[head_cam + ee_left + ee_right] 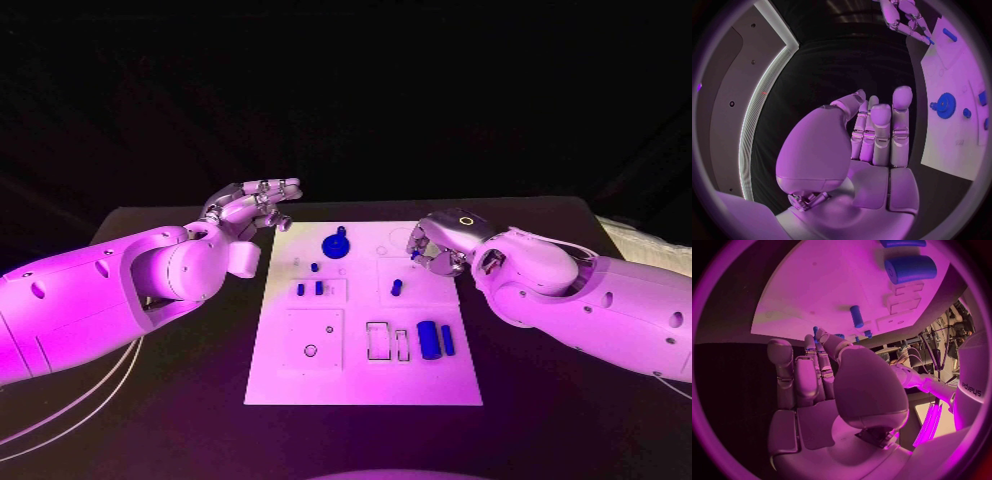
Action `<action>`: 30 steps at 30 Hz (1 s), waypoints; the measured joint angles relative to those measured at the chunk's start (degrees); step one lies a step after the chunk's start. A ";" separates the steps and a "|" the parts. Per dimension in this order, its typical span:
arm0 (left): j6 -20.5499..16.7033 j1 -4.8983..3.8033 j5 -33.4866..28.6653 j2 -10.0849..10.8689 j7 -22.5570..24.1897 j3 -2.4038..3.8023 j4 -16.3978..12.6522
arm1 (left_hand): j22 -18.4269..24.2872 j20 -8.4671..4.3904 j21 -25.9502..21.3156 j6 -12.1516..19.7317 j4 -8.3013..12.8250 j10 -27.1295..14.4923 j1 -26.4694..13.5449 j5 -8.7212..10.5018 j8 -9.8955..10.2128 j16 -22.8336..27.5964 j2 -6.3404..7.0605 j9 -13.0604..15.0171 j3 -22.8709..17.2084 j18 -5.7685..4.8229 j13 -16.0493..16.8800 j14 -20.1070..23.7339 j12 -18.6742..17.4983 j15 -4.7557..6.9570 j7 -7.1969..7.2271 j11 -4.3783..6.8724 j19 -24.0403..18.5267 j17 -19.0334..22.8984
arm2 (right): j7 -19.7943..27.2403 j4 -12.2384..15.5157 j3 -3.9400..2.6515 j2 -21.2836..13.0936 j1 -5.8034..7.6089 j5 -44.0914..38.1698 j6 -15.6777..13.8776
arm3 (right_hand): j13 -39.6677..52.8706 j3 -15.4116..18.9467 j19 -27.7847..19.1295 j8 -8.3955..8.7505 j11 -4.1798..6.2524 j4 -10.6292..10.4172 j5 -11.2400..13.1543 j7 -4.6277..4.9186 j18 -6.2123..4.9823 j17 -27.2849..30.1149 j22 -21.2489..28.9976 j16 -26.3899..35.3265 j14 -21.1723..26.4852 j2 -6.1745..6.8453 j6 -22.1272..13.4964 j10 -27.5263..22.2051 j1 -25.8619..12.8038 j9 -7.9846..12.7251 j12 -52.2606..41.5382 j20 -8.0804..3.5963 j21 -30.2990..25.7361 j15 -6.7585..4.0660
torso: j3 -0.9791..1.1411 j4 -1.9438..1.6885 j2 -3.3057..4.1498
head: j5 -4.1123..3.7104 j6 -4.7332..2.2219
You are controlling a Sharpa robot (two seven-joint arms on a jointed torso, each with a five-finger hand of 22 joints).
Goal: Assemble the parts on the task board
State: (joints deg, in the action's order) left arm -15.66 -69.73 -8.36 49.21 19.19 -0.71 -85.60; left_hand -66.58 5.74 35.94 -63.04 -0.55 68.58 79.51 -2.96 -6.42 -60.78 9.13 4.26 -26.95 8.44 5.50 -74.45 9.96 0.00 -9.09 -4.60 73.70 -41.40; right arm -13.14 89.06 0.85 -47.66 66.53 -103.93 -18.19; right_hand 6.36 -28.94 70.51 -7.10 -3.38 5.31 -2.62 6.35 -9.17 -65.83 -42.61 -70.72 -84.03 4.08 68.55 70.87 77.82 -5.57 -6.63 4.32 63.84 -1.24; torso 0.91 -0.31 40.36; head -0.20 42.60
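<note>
Task board (361, 380): white plate, centre of black bench (577, 400), long axis running away from robot.

Parts on board: blue gear (336, 245) near far edge, left of centre; also seen in left wrist view (946, 105). Small blue pegs (309, 288) in a cluster below gear, left half. Single short blue peg (397, 287) mid-board, right of centre; also in right wrist view (857, 316). Large blue cylinder (428, 340) lying flat, right half, nearer robot, w/ slim blue bar (447, 340) just beside it on outer side. Cylinder also in right wrist view (911, 268). Outlined recesses in board left of cylinder.

Left robot hand (257, 208): off board, beyond its far-left corner, raised above bench. Fingers straight and close together, nothing in it, per left wrist view (873, 135).

Right robot hand (440, 243): over far-right corner of board, fingers curled down. Small blue piece (415, 255) at fingertips (924, 36); appears pinched.
</note>
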 measured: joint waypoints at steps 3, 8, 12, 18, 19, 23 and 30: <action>0.00 0.01 0.00 -0.01 -0.03 0.00 0.04 | 0.00 0.00 0.00 0.00 0.00 0.00 0.00 0.00 0.00 0.00 0.00 0.00 0.00 0.00 0.00 0.00 0.00 0.00 0.00 0.00 0.00 0.00 | 0.06 1.79 -0.17 -0.68 0.12 0.92 -0.96 | -0.01 -0.28 0.00 0.00 0.00 0.05 0.00 0.13 -0.03 -0.19 -0.13 0.00 0.00 0.00 -0.14 0.00 0.00 0.01 0.01 0.00 0.10 0.00 | 0.00 0.05 0.01 | 0.10 -0.03; -0.01 0.02 -0.01 -0.07 -0.09 0.00 0.04 | 0.08 0.00 0.00 0.00 0.00 0.00 0.00 0.00 0.00 0.00 0.00 0.00 0.00 0.00 0.00 -0.01 0.00 0.00 0.00 0.00 0.00 0.05 | 0.36 4.22 -0.27 -0.87 0.18 2.69 -2.37 | -0.02 -0.34 0.00 0.02 0.00 0.01 0.11 0.18 -0.05 -0.31 -0.31 0.00 0.00 0.01 -0.20 0.00 0.00 0.01 0.10 0.00 0.29 0.00 | 0.00 0.05 0.02 | 0.37 -0.15; -0.01 0.07 -0.01 -0.10 -0.13 0.00 0.04 | 0.08 0.00 0.00 0.00 0.00 0.00 0.00 0.00 0.00 0.00 0.00 0.01 0.00 0.00 -0.01 -0.01 0.00 -0.01 0.00 0.00 0.00 0.13 | 0.89 6.32 -0.29 -0.09 0.09 4.22 -3.17 | -0.14 -0.70 0.00 0.10 -0.01 0.37 0.08 0.19 -0.06 -0.31 -0.32 0.00 0.00 0.01 -0.21 0.01 0.00 0.06 0.45 0.00 0.31 0.00 | -0.02 -0.02 0.05 | 0.96 -0.20; 0.00 0.14 -0.02 -0.16 -0.16 0.00 -0.06 | 0.11 0.00 0.00 0.00 0.00 -0.11 0.00 0.00 0.00 0.00 0.00 0.01 0.00 0.00 -0.01 -0.01 0.00 -0.01 0.00 -0.11 0.00 0.12 | 1.90 8.28 -0.20 2.87 -0.86 5.96 -3.27 | -0.25 -0.97 0.00 0.28 -0.06 0.30 -0.16 0.38 -0.07 -0.23 -0.22 0.00 0.00 0.02 -0.41 0.06 0.00 0.08 0.54 0.00 0.31 0.00 | -0.07 -0.03 0.09 | 2.51 0.06; 0.00 0.15 -0.02 -0.18 -0.16 -0.01 -0.10 | 0.14 0.00 0.00 0.00 0.00 -0.20 0.00 0.00 0.00 0.00 0.00 0.01 0.00 0.00 -0.01 -0.01 0.00 -0.01 0.00 -0.20 0.00 0.15 | 2.04 8.27 -0.14 3.40 -1.15 6.16 -3.20 | -0.28 -0.97 0.00 0.28 -0.06 0.30 -0.16 0.38 -0.07 -0.23 -0.22 0.00 0.00 0.02 -0.42 0.06 0.00 0.09 0.55 0.00 0.31 0.00 | -0.10 -0.03 0.09 | 2.71 0.20; 0.01 0.17 -0.03 -0.27 -0.18 -0.01 -0.32 | 0.14 0.00 0.00 0.00 0.00 -0.20 0.00 0.00 0.00 0.00 0.00 0.01 0.00 0.00 -0.01 -0.01 0.00 -0.01 0.00 -0.20 0.00 0.17 | 2.63 7.60 0.11 5.60 -2.60 6.74 -2.67 | -0.38 -0.97 0.00 0.37 -0.06 0.29 -0.16 0.38 -0.07 -0.23 -0.05 0.00 0.00 0.02 -0.42 0.06 0.00 0.14 0.66 0.00 0.31 0.01 | -0.14 -0.04 0.09 | 3.53 0.63; 0.04 0.18 -0.03 -0.88 -0.24 -0.01 -0.37 | 0.22 0.00 -0.32 0.00 0.00 -0.20 0.00 0.00 0.00 0.23 0.00 0.01 0.00 0.00 -0.01 -0.02 0.00 -0.02 0.00 -0.20 0.00 0.23 | 3.69 5.86 0.40 8.95 -4.84 7.34 -1.10 | -0.51 -1.23 0.00 0.38 -0.09 0.52 -0.16 0.51 -0.07 -0.19 0.31 0.00 0.00 0.02 -0.72 0.09 0.00 0.10 0.89 0.00 0.31 0.01 | -0.18 -0.12 0.15 | 4.99 1.33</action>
State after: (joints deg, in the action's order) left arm -15.62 -69.54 -8.40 48.33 18.95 -0.71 -85.98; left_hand -66.36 5.74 35.63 -63.04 -0.55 68.38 79.51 -2.96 -6.42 -60.55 9.13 4.27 -26.95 8.44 5.49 -74.48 9.96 -0.02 -9.08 -4.80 73.70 -41.17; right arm -9.45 94.92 1.25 -38.70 61.69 -96.59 -19.29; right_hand 5.85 -30.17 70.50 -6.72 -3.47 5.83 -2.78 6.86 -9.24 -66.02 -42.30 -70.72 -84.03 4.10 67.83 70.96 77.82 -5.46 -5.74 4.32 64.15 -1.24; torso 0.73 -0.43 40.51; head 4.79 43.94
